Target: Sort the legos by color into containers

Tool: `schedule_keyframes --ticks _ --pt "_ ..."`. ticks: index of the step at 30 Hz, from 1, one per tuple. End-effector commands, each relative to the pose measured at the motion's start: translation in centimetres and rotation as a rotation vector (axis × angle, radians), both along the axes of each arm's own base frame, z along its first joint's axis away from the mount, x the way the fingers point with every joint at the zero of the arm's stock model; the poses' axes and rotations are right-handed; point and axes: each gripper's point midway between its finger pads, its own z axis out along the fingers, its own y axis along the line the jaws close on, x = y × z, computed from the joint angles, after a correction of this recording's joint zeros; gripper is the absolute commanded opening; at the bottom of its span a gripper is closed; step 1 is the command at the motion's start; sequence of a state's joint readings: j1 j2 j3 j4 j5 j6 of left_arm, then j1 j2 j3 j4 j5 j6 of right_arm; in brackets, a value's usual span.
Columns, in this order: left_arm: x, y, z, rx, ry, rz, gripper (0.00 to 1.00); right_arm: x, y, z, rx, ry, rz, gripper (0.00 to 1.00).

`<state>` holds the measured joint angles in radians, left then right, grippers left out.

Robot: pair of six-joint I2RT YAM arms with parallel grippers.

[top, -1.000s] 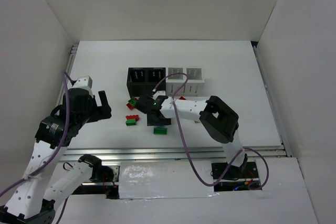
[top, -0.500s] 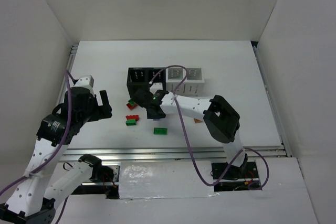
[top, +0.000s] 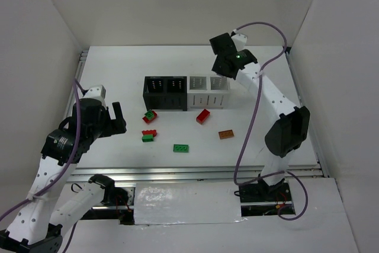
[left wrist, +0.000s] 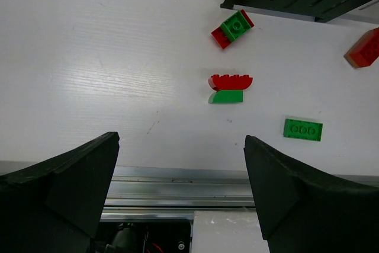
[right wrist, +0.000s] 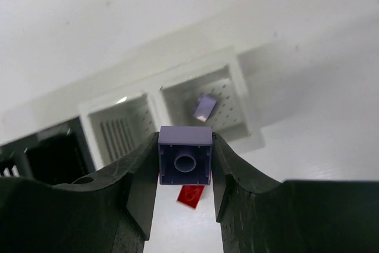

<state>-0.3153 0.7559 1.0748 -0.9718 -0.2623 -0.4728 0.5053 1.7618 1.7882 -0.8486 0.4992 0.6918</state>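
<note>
Legos sit in three places. One light purple brick (right wrist: pixel 185 161) is pinched between the fingers of the right claw (right wrist: pixel 185 151), in the air above the white end of the containers (top: pixel 187 94). A second purple brick (right wrist: pixel 205 106) lies inside the end white bin (top: pixel 219 83). On the surface (top: pixel 118 69) in front of the containers lie a red brick (top: pixel 203 117), an orange brick (top: pixel 225 134), a green plate (top: pixel 181 148), a red-and-green touching pair (left wrist: pixel 228 89) and a green-on-red pair (left wrist: pixel 232 28). The left claw (left wrist: pixel 177 176) hangs wide open and empty, well off the containers' black end.
</note>
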Motion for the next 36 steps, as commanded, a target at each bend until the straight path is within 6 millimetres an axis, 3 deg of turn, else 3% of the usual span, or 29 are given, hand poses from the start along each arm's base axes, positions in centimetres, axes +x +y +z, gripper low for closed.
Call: schedule_keyframes --ticks 1,2,7,11,16,21,23,25,26,27,29,30,34,36 --pt "0.4 -0.1 0.7 -0.006 -0.029 -0.009 1.0 0.8 -1.2 -1.1 -0.103 0.074 0.018 0.13" --pt "0.5 -0.2 0.6 -0.004 -0.026 -0.01 1.0 1.4 -1.7 -2.1 -0.117 0.102 0.006 0.14" --pt "0.4 -0.1 0.6 -0.002 -0.022 -0.004 1.0 1.7 -2.0 -3.7 -0.14 0.137 0.009 0.25" --pt "0.3 0.0 0.6 -0.003 -0.026 -0.002 1.0 2.2 -1.8 -4.7 -0.137 0.142 0.016 0.53" --pt "0.5 -0.1 0.5 0.003 -0.014 -0.002 0.99 2.6 -1.9 -4.4 -0.152 0.149 0.015 0.81" --pt "0.8 -0.1 0.3 0.006 -0.005 -0.002 0.99 1.7 -1.0 -2.1 -0.118 0.106 0.054 0.92" --pt "0.9 -0.1 0.4 0.008 -0.007 -0.001 0.99 -0.1 0.6 -0.5 -0.081 0.089 0.107 0.92" --pt "1.1 0.2 0.4 0.023 -0.008 0.017 1.0 -4.0 3.7 -0.3 -0.08 0.086 0.189 0.92" --pt "1.2 0.4 0.8 0.022 -0.016 0.032 1.0 -5.6 5.0 -0.5 -0.067 0.084 0.204 0.98" --pt "1.2 0.6 0.7 0.031 -0.007 0.046 1.0 -9.0 7.2 -1.7 -0.082 0.102 0.281 1.0" --pt "1.4 1.2 1.1 0.043 -0.013 0.087 0.99 -12.3 9.4 -3.5 -0.032 0.145 0.316 1.0" --pt "1.4 1.4 0.8 0.052 0.003 0.099 1.0 -15.0 10.6 -5.6 -0.038 0.198 0.359 1.0" --pt "1.6 1.9 0.8 0.079 0.018 0.124 1.0 -20.7 13.3 -10.3 -0.034 0.301 0.384 1.0" --pt "1.7 1.8 0.5 0.08 0.024 0.118 1.0 -22.1 14.4 -12.5 -0.048 0.343 0.394 1.0"
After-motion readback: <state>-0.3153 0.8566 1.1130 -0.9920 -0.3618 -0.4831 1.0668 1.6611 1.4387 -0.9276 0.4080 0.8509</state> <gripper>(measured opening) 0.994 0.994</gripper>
